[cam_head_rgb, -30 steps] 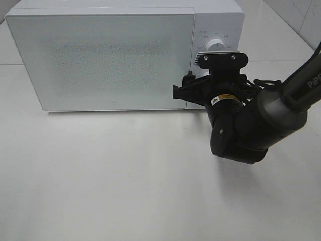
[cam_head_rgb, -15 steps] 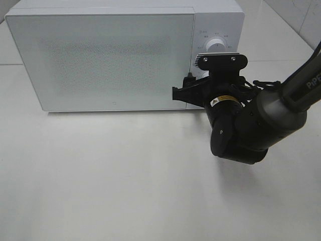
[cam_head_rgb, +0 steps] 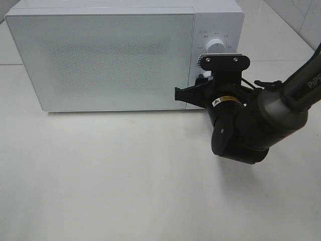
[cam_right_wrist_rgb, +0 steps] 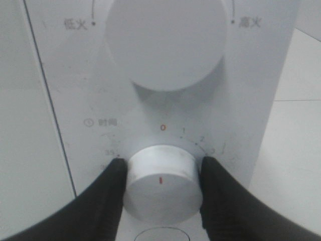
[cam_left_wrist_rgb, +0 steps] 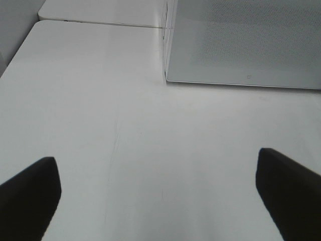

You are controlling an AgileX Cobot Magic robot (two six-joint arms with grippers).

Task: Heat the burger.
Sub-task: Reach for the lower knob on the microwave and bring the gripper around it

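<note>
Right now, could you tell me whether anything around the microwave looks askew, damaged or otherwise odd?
Nothing stands out. The microwave door is shut flush with no visible damage, and the right gripper clasps the timer knob evenly from both sides.

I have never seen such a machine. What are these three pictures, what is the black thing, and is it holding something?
This is a robot with two arms, each ending in a two-finger gripper. The high camera looks down on a white table, a white box-shaped microwave oven with its door shut, and the black right arm at its control panel. The other two pictures come from cameras on the wrists. The right gripper pinches the white round timer dial, below a larger white knob. The left gripper hangs open above the table, holding nothing. No burger shows anywhere.
</note>
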